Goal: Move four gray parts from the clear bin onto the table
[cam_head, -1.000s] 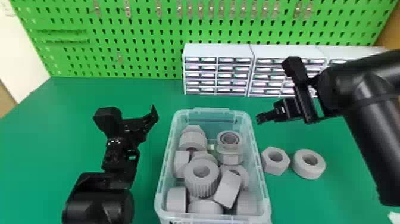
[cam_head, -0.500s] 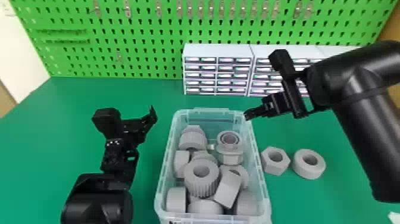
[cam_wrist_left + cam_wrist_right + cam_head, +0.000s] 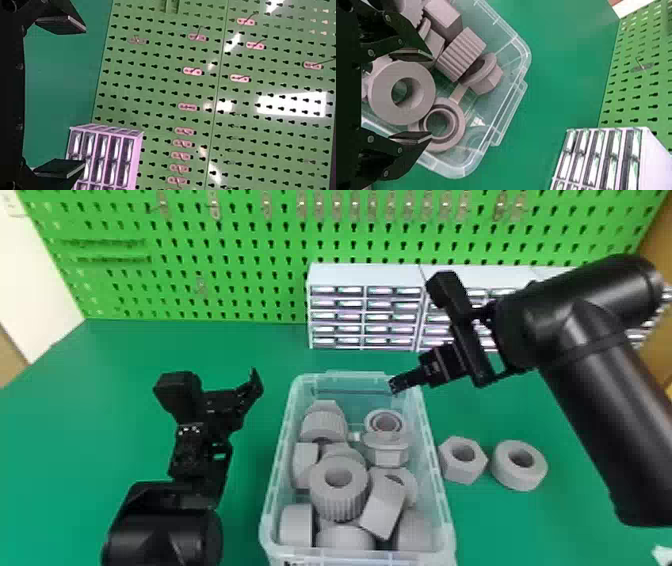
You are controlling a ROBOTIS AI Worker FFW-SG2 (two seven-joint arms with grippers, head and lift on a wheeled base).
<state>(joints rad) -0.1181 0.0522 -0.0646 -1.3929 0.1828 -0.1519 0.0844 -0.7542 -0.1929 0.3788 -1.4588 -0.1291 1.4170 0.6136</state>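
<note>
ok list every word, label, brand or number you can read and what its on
None readable.
Clear bin, near wall: dark print, cut off at the head view's bottom edge, unreadable.
Right gripper: pale specks in the head view, too small to tell if they are print.
Drawer cabinet: no legible labels.
</note>
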